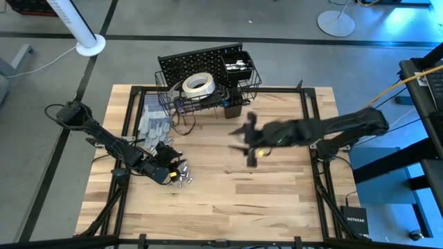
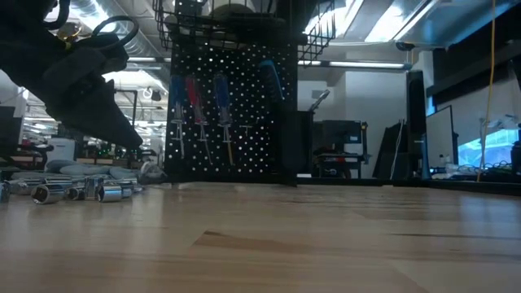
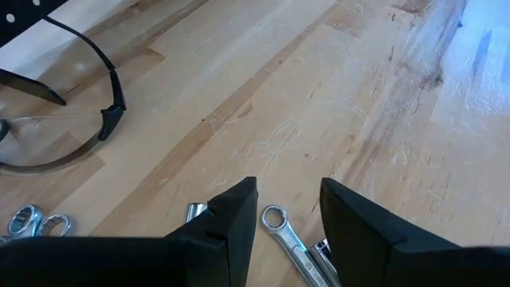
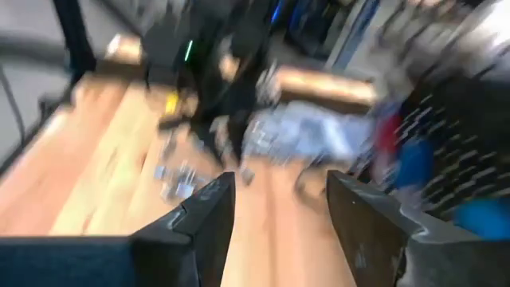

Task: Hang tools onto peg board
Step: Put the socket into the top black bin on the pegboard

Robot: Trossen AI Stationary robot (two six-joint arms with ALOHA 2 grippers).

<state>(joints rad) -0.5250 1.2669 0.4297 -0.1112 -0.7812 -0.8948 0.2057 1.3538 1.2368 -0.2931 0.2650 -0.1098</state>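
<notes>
The peg board [image 1: 201, 61] stands at the back of the wooden table [image 1: 277, 194]. It is black and full of little holes. A wire basket [image 1: 239, 86] is fixed to it, and a white tape roll [image 1: 197, 84] lies in the basket. In the low view, screwdrivers [image 2: 199, 102] with red and blue handles hang on the front of the board. The left gripper [image 1: 173, 173] is low over the table on the left side, about midway between front and back. Its two dark fingers [image 3: 231, 223] stand a little apart and hold nothing. Right under them lies a silver wrench [image 3: 287, 239], and more small silver tools [image 2: 77, 192] lie in a bunch just beside it. Grey gloves [image 1: 152, 124] lie on the table between that bunch and the board. A pair of clear safety glasses [image 3: 72, 119] with a dark frame lies near there too. The right gripper [image 1: 248, 142] is up in the air over the middle of the table, in front of the basket. Its fingers [image 4: 207, 215] are apart and there is nothing between them. It looks blurry in the view from above.
</notes>
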